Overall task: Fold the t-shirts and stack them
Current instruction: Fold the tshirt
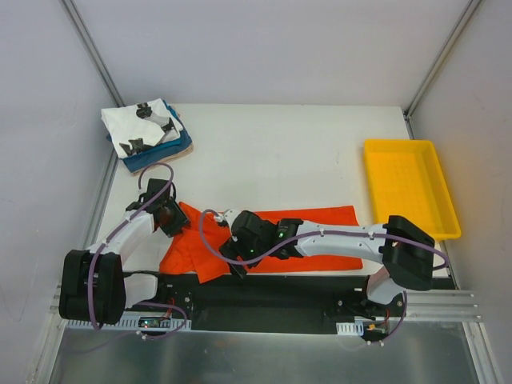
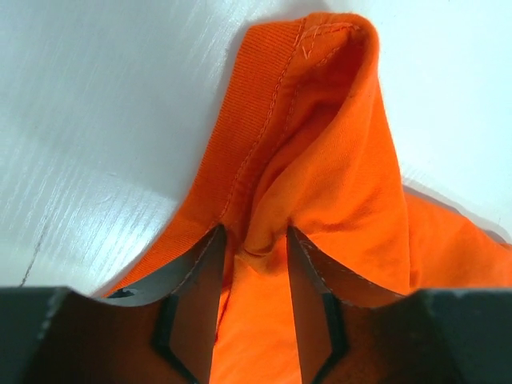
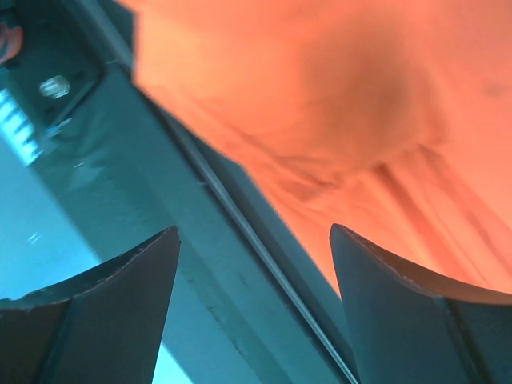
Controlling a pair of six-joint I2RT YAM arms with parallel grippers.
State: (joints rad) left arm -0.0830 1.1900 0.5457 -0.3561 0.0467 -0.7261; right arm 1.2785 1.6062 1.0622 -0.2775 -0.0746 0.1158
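Note:
The orange-red t-shirt point(image 1: 312, 220) lies flat along the near middle of the table, its left part bunched into folds. My left gripper point(image 1: 172, 218) is at the shirt's far-left corner. In the left wrist view its jaws point(image 2: 254, 230) stand partly open, with a raised fold of the orange cloth point(image 2: 336, 160) between them. My right gripper point(image 1: 234, 260) hangs over the shirt's near edge. In the right wrist view it is wide open point(image 3: 252, 240) with nothing between its fingers, and the orange cloth point(image 3: 336, 80) lies beyond it. A white tee with black prints point(image 1: 144, 128) sits folded on a blue tee point(image 1: 164, 154) at the back left.
A shallow yellow tray point(image 1: 408, 184) stands at the right side of the table. The black base rail point(image 1: 272, 292) runs along the near edge, right below the right gripper. Grey walls close in the table at the back and sides.

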